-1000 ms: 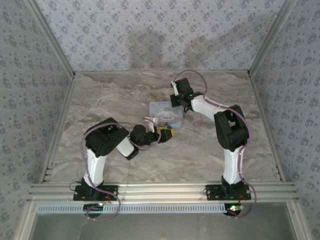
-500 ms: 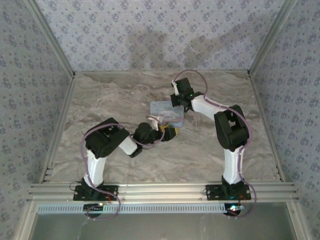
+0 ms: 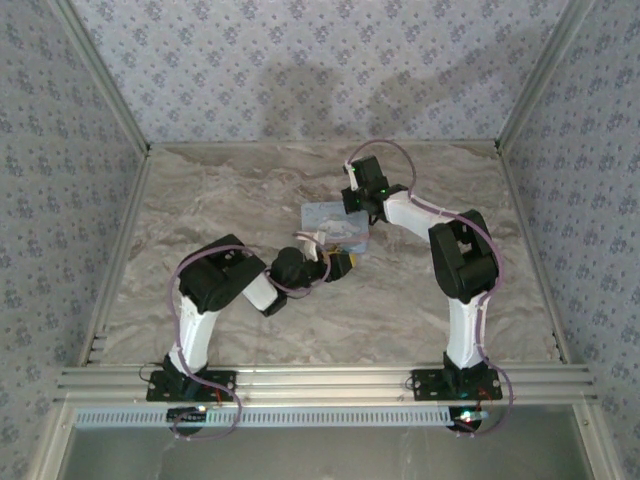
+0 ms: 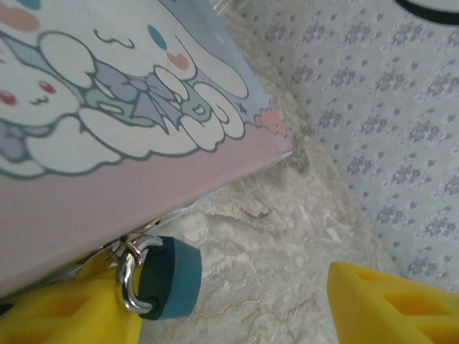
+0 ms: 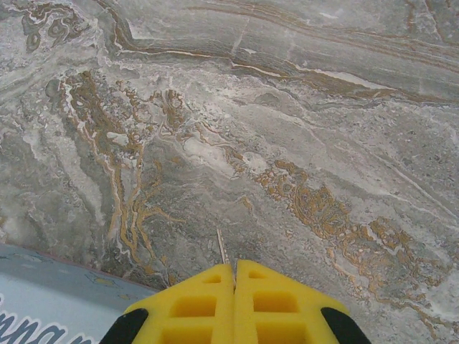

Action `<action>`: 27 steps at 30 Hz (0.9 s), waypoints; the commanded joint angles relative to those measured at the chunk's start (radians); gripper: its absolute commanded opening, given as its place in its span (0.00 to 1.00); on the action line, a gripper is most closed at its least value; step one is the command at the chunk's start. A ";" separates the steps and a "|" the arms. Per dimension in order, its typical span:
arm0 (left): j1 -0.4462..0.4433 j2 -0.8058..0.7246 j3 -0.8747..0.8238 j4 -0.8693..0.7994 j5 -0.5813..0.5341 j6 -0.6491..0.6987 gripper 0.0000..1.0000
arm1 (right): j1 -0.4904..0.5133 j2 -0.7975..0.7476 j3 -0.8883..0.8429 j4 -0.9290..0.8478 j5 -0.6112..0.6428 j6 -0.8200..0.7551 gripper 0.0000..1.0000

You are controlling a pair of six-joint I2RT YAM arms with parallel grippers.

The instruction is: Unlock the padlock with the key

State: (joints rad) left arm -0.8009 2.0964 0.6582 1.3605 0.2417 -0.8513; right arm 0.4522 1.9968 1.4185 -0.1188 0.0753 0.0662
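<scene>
while right pincer (image 5: 234, 266), arm bent toward box (image 4: 107, 179), pinches key (image 5: 221, 248), low left pincer (image 4: 237, 308) gapes around padlock (image 4: 171, 276).

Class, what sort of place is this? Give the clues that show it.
Likely a robot test booth: a left arm and a right arm bolted to an aluminium rail, a marble-patterned table, wallpapered panels walling it in.

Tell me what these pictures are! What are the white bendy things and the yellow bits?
Those are two robot arms on a marble-look table. One picture looks down from above. The other two come from cameras on each wrist. The yellow bits are gripper fingers. The left gripper is open, with a little teal padlock right by one finger, hooked to a cartoon box. The right gripper is shut on a thin pale sliver, probably the key.
</scene>
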 commanded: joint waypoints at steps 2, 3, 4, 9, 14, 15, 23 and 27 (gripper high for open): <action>-0.011 0.090 -0.022 0.001 -0.062 -0.089 0.59 | 0.008 -0.020 -0.027 -0.063 -0.014 0.010 0.00; -0.014 0.091 -0.022 0.000 -0.073 -0.093 0.58 | 0.007 -0.021 -0.029 -0.061 -0.014 0.010 0.00; -0.016 0.090 -0.023 -0.001 -0.080 -0.093 0.58 | 0.007 -0.021 -0.029 -0.063 -0.014 0.010 0.00; -0.018 0.092 -0.035 -0.021 -0.094 -0.095 0.49 | 0.008 -0.024 -0.028 -0.064 -0.012 0.007 0.00; -0.021 0.099 -0.028 -0.052 -0.086 -0.106 0.44 | 0.008 -0.026 -0.026 -0.065 -0.012 0.009 0.00; -0.022 0.097 -0.028 -0.060 -0.090 -0.103 0.43 | 0.008 -0.026 -0.026 -0.065 -0.011 0.009 0.00; -0.020 0.105 -0.025 -0.073 -0.091 -0.105 0.26 | 0.008 -0.032 -0.035 -0.062 -0.009 0.009 0.00; -0.013 0.098 -0.029 -0.089 -0.076 -0.107 0.18 | 0.008 -0.041 -0.039 -0.058 -0.012 0.009 0.00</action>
State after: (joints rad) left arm -0.8185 2.1487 0.6506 1.4178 0.1349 -0.9005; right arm 0.4507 1.9858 1.4086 -0.1181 0.0784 0.0666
